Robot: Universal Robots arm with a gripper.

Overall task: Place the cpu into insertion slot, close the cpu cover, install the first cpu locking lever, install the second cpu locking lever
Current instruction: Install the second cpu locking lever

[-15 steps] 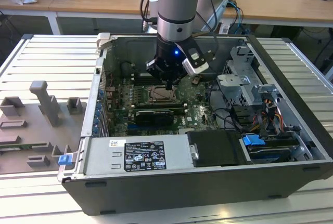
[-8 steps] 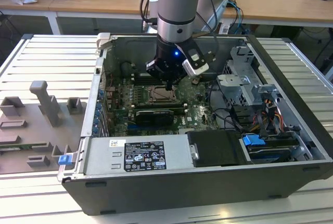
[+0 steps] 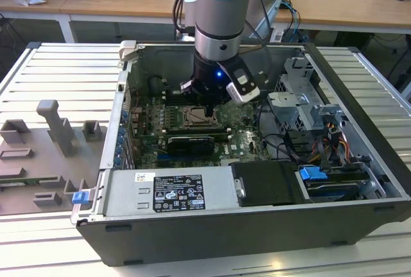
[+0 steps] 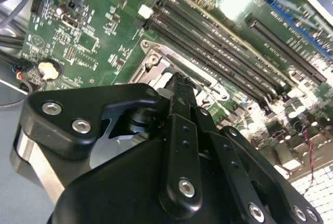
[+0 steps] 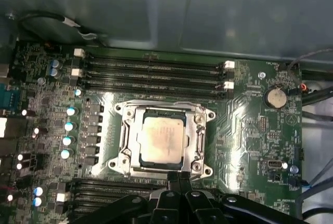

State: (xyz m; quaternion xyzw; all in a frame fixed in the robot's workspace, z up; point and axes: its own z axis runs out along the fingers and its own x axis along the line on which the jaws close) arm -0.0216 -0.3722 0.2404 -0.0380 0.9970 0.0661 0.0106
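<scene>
The cpu (image 5: 162,136), a pale square chip, lies flat in the insertion slot (image 5: 161,167) on the green board. The silver cpu cover (image 5: 128,135) lies down around it, and the chip shows through its window. Thin metal levers (image 5: 156,102) run along the socket's edges; whether they are latched I cannot tell. My gripper (image 5: 180,178) is shut, its black fingers pressed together with nothing seen between them, right at one edge of the socket. In the exterior view my gripper (image 3: 207,106) hangs just over the socket (image 3: 199,120) inside the open case. The second wrist view has the fingers (image 4: 180,94) over the socket rim (image 4: 152,62).
Long black memory slots (image 5: 151,70) flank the socket. The case walls (image 3: 122,97), a drive cage (image 3: 302,100) with cables, a power supply (image 3: 173,193) and an expansion card (image 3: 189,142) crowd the board. A grey fixture (image 3: 54,129) stands on the table at the exterior view's left.
</scene>
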